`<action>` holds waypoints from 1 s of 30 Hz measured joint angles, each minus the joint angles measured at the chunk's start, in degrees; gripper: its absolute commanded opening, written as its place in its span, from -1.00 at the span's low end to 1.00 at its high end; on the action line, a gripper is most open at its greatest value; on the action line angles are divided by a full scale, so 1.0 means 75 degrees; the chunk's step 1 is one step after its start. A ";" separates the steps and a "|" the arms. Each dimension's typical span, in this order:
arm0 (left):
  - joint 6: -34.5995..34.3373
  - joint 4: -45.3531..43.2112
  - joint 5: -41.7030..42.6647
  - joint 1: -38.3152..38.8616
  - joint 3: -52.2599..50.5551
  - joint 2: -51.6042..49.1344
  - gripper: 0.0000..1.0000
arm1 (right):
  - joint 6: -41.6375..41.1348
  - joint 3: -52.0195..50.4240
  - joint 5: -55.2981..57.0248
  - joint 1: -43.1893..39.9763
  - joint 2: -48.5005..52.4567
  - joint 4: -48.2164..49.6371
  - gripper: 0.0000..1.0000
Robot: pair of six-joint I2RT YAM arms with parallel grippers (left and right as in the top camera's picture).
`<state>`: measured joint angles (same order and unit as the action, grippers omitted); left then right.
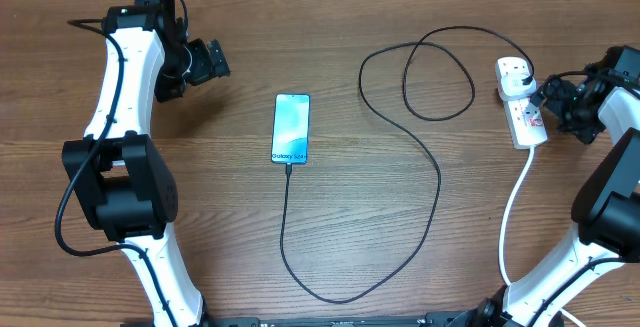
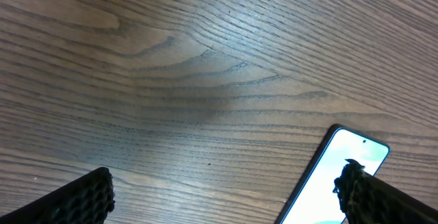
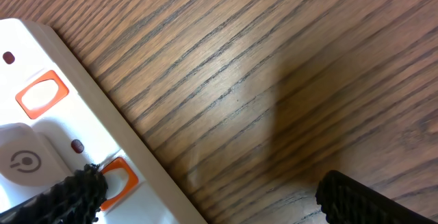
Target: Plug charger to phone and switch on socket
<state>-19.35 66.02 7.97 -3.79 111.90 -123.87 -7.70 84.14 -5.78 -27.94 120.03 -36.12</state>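
The phone (image 1: 291,127) lies flat mid-table with its light blue screen up. The charger (image 1: 439,179), a thin black cable, runs from the phone's near edge, where its tip (image 1: 288,167) meets the phone, loops round to the right and ends at a white plug (image 1: 513,73) in the socket (image 1: 528,119). My left gripper (image 1: 212,61) hangs open to the left of the phone. In the left wrist view a corner of the phone (image 2: 340,171) shows beside one finger. My right gripper (image 1: 553,97) is open at the socket's right side. One of its fingertips (image 3: 68,196) overlaps an orange switch (image 3: 118,178).
A thick white cord (image 1: 512,217) leads from the socket toward the table's near edge. A second orange switch (image 3: 42,94) sits further along the strip. The arm bases stand at the near left and near right.
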 measured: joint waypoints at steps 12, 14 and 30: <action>0.0000 0.0000 0.0000 0.0000 0.0000 0.0000 1.00 | 0.0006 0.0023 -0.0714 -0.0175 0.0035 -0.0446 0.99; 0.0000 0.0000 0.0000 0.0000 0.0000 0.0000 1.00 | 0.0061 0.0023 -0.0775 -0.0172 0.0035 -0.0478 0.99; 0.0000 0.0000 0.0000 0.0000 0.0000 0.0000 0.99 | -0.0038 0.0044 -0.0766 -0.0329 0.0009 -0.0256 1.00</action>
<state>-19.35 66.02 7.97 -3.79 111.90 -123.87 -7.99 84.47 -11.53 -30.41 120.09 -38.04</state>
